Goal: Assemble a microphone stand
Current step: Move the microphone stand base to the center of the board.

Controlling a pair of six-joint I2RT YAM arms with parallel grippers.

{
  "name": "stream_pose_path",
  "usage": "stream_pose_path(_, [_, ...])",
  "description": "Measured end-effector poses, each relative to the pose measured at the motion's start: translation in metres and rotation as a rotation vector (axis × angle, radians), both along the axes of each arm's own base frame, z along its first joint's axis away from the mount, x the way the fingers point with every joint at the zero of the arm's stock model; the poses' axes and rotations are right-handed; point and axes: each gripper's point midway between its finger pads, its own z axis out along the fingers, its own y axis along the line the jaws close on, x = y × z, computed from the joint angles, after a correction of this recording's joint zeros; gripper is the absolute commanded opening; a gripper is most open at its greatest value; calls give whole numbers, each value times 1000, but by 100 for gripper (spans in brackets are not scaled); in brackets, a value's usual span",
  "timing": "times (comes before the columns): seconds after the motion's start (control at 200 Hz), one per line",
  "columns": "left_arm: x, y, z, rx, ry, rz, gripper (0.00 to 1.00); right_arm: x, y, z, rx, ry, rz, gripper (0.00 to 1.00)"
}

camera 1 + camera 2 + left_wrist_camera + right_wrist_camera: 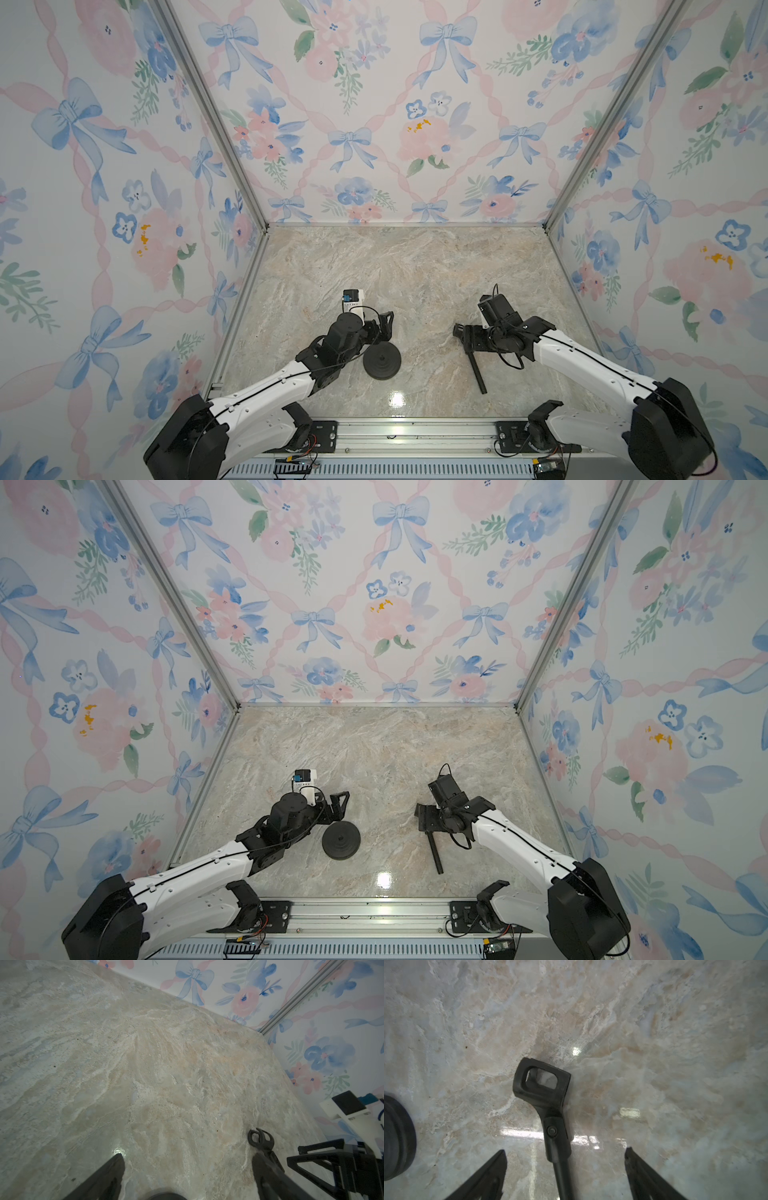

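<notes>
While both parts are lying apart on the marble tabletop (374, 266), the step in hand looks to be picking up the rod.
The right gripper (566, 1150) is hovering with its claw spread, straddling the rod (558, 1132) just below its C-shaped clip (519, 1084) without touching it. The rod is lying flat, well apart from the disc base (382, 360), on the right arm's side. The left gripper (188, 1156), claw spread and empty, is hanging just beside the disc base. Next, likely: lowering, pinching the rod, then standing it over the base's centre.
</notes>
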Motion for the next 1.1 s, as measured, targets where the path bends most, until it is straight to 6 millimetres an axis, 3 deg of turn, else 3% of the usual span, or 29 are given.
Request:
stream_pose_path(0.115, [-28,-12,-34,88,121,-55,98,-6,-3,-4,-35,28,7,91])
stream_pose_path(0.325, [-59,0,-72,184,269,-38,98,-7,-5,-8,-65,52,12,84])
stream_pose_path(0.545, [-63,12,-79,225,297,-11,98,-11,2,-33,-117,132,61,63])
stream_pose_path(0.65, [-61,9,-73,220,291,-7,98,-8,3,-44,-128,151,58,58])
stream_pose_path(0.74, [-57,8,-69,208,285,-3,98,-3,7,-48,-130,152,60,61])
stream_pose_path(0.815, [-56,10,-68,199,292,4,98,3,12,-48,-122,141,57,78])
stream_pose_path(0.9, [-57,9,-69,195,301,-6,98,5,14,-47,-122,132,63,86])
stream_pose_path(1.0, [-59,8,-71,198,312,-14,98,5,12,-42,-125,120,62,89])
stream_pose_path(1.1, [-61,9,-82,232,339,-17,98,7,11,-25,-116,80,60,90])
